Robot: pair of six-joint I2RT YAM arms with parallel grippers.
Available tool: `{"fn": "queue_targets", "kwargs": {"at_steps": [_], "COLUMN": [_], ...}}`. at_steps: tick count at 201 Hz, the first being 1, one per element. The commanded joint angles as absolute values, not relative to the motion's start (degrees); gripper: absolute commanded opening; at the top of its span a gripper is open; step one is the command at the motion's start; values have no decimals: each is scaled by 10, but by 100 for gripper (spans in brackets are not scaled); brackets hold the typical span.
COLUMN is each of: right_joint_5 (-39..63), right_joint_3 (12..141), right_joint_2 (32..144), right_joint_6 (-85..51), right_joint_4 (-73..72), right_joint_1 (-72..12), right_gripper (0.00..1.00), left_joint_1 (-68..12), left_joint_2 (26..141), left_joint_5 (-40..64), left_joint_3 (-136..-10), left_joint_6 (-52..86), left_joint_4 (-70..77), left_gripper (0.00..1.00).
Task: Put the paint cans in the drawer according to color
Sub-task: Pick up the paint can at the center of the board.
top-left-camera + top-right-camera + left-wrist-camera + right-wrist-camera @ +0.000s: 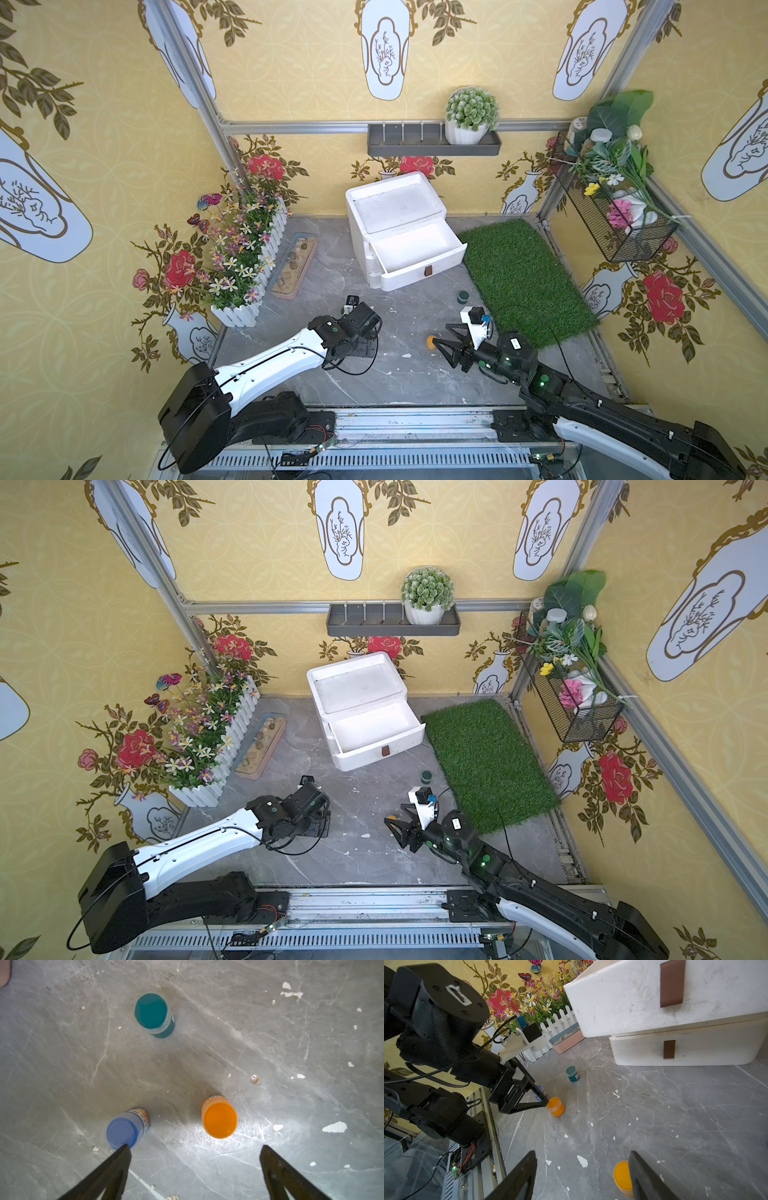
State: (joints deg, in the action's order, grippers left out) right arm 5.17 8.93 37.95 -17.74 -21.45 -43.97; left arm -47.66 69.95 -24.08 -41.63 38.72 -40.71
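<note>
The left arm (270, 365) reaches forward from its base at the near edge. Its wrist is bent over, so the left hand (195, 1147) points steeply downward, and its two dark fingers (112, 1174) are spread wide. The right arm (590, 405) stretches in low from the opposite side, forearm angled toward the middle. The right hand (583, 1153) lies close to level, aimed across at the left arm, its fingers (517, 1178) parted and gripping nothing.

Blue can (543, 1091) mostly hidden behind left fingers (529, 1103) — orange can (622, 1176) partly behind right fingers (645, 1178).
</note>
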Motion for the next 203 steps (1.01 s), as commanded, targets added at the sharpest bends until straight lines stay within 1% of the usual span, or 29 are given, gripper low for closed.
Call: {"fn": "queue_targets", "kwargs": {"at_steps": [1,46,77,96,115,139,153,179,203], "right_joint_5": [40,35,32,32,31,30,29,28,28], "right_joint_3": [92,92,91,91,92,91,91,91,91], "right_joint_2": [381,380,380,379,378,377,377,375,374], "right_joint_6": [-169,-168,-168,-168,-168,-167,-167,-167,-167], "right_joint_4": [-248,-247,-247,-246,-245,-244,-244,-244,-243], "right_joint_1": [-441,-442,-442,-442,-442,-442,-442,-442,-442], "right_gripper": [71,71,71,71,71,71,71,71,71], "left_joint_1": [-473,-472,-464,-458,-454,-450,-448,-445,-442], "left_joint_2": [734,792,820,839,852,860,864,872,872], "left_joint_5": [-204,-183,-171,-163,-161,-153,-149,-146,-145], "left_joint_3": [-422,-443,-440,-439,-440,-444,-446,-446,-446], "left_joint_6": [356,342,338,333,329,323,321,318,316], "left_joint_4": [-374,-362,-360,-353,-345,-333,-329,-326,-327], "left_gripper": [94,82,68,63,61,56,49,48,40]}}
